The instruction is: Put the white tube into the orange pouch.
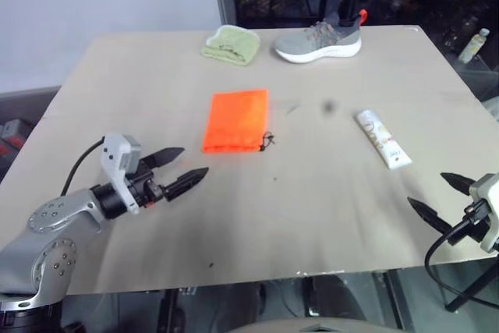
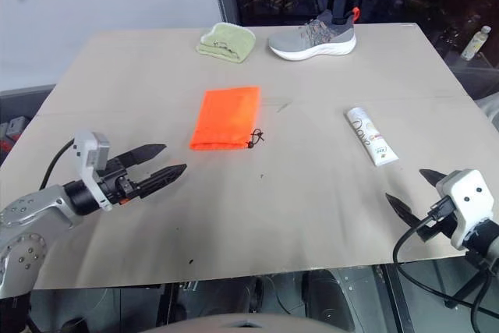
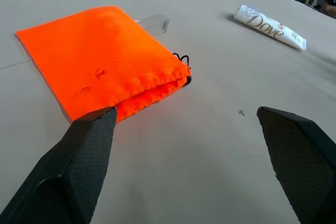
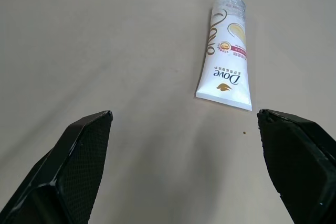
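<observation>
White tube (image 1: 383,139) lies flat on the table, ahead of the right gripper (image 1: 435,195).

Left claw (image 1: 177,168) agape; right claw (image 1: 441,196) seemingly likewise.

Pouch (image 1: 235,121) mid-table (image 1: 327,216), tube (image 1: 383,139) to its right, shoe (image 1: 320,39) behind.

You see silver-grey arm housings dotted with small screws, a white camera block behind each black wrist, a black cable looping from each, and on the left gripper (image 1: 176,168) and right gripper (image 2: 415,195) pointed, finely textured black fingers (image 3: 79,166).
</observation>
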`<act>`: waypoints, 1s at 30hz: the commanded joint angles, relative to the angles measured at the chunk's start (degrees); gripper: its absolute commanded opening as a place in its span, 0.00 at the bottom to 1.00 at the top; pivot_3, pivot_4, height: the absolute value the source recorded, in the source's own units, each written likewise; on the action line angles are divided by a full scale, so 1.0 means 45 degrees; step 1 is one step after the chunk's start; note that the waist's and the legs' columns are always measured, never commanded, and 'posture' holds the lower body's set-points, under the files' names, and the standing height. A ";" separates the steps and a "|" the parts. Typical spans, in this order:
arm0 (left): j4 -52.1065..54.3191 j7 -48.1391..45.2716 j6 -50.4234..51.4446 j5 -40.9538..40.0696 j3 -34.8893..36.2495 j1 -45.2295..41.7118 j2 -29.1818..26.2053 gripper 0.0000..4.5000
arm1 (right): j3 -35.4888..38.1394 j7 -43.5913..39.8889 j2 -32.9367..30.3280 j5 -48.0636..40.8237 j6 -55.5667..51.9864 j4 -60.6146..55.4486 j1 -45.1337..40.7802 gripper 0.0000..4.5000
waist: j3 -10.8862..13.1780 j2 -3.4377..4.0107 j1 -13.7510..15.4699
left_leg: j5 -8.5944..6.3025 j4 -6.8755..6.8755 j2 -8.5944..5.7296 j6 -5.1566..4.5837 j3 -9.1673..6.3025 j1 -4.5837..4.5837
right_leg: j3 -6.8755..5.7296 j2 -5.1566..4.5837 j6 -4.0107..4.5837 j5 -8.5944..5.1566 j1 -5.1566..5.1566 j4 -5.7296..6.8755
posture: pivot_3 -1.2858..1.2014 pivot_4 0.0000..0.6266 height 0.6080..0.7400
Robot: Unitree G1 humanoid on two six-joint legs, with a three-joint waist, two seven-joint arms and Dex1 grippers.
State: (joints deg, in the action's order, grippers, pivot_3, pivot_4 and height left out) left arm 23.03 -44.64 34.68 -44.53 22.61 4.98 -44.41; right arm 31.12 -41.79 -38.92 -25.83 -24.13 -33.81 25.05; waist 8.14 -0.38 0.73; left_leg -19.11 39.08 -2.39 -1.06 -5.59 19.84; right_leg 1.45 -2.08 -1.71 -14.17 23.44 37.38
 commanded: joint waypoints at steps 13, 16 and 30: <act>0.0497 0.0719 0.0254 -0.0208 0.0133 -0.0268 0.0581 0.99 | -0.1090 0.1105 0.0320 -0.0439 -0.0778 -0.1376 -0.1017 1.00 | 0.0001 0.0001 0.0009 | 0.0001 0.0000 -0.0001 0.0001 -0.0004 0.0001 | -0.0004 0.0001 0.0000 0.0000 0.0002 -0.0002 | 0.52 0.24 1.00; 0.0478 0.0674 0.0188 -0.0162 0.0117 -0.0230 0.0614 0.99 | -0.1252 0.1319 0.0309 -0.0523 -0.0989 -0.1580 -0.1193 1.00 | 0.0001 0.0002 0.0006 | 0.0000 0.0000 -0.0002 0.0001 -0.0003 0.0002 | -0.0002 0.0000 0.0000 0.0000 0.0002 -0.0003 | 0.52 0.24 1.00; -0.0635 0.1356 -0.3003 0.4227 -0.0986 -0.0500 0.0313 0.99 | -0.2023 0.1658 0.0006 -0.1134 -0.1912 -0.2655 -0.2261 1.00 | 0.0002 0.0003 0.0005 | 0.0001 0.0000 -0.0003 0.0002 -0.0002 -0.0001 | -0.0002 0.0004 0.0000 0.0001 0.0002 0.0000 | 0.52 0.24 1.00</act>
State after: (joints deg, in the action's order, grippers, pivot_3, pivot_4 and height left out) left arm 20.75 -39.52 25.94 -30.87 19.14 3.47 -41.52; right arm 22.46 -34.35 -37.98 -29.94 -32.79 -42.69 15.70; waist 8.15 -0.36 0.75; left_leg -19.10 39.07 -2.40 -1.05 -5.60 19.84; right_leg 1.44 -2.06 -1.71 -14.16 23.45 37.39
